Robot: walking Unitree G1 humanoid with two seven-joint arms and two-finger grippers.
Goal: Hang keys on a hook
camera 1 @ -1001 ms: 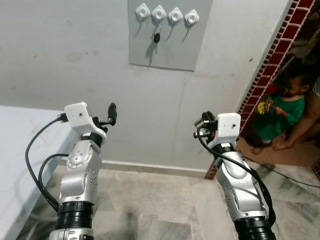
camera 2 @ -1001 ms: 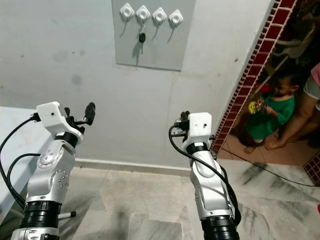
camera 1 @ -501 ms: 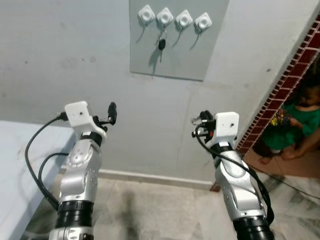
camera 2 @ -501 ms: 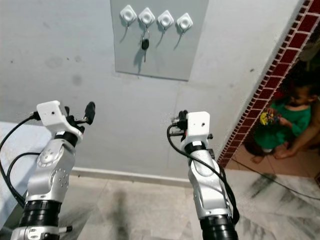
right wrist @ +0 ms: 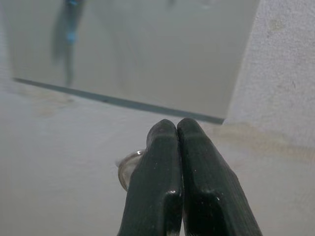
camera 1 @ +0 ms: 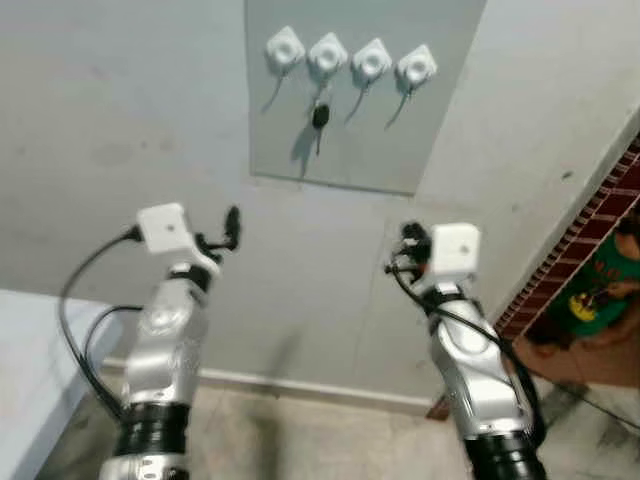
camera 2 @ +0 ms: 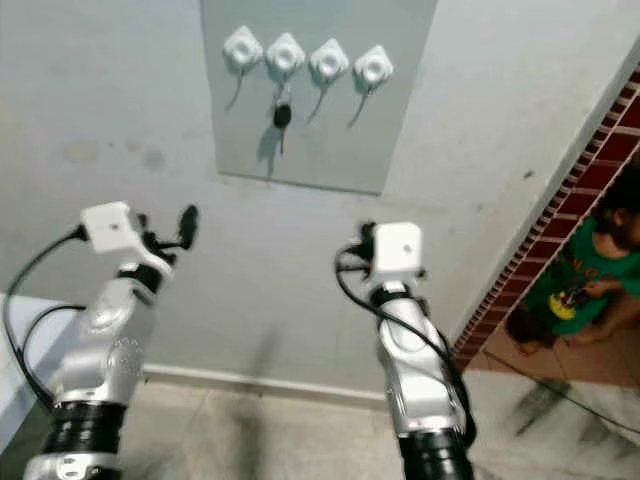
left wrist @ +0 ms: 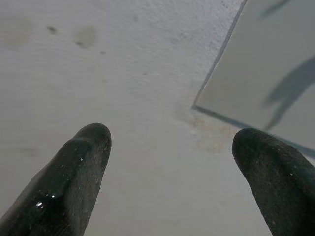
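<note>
The right gripper [right wrist: 176, 129] is pressing its two black fingers tight together, with a silver key ring [right wrist: 129, 168] showing just behind and beside them; whether the fingers are actually pinching the ring cannot be told. In the head views this gripper [camera 1: 408, 240] is pointing at the wall from the right of centre, below the grey panel [camera 1: 440, 130]. The left gripper [left wrist: 172, 172] is standing released, its fingers [left wrist: 81, 172] spread wide apart and nothing between them, facing the bare wall near the panel's lower corner. In the head view it [camera 1: 232, 222] is sitting on the left, below and to the left of the panel.

Four white hooks [camera 1: 350, 58] are lining the top of the panel in a row. A dark car key [camera 1: 320, 116] is hanging from the second hook from the left [camera 1: 327, 54], casting a shadow on the panel.

At the far right, past a red brick edge [camera 2: 560, 235], a person in a green shirt [camera 2: 575, 285] is sitting on the floor. A pale surface [camera 1: 30, 350] is showing at the near left.
</note>
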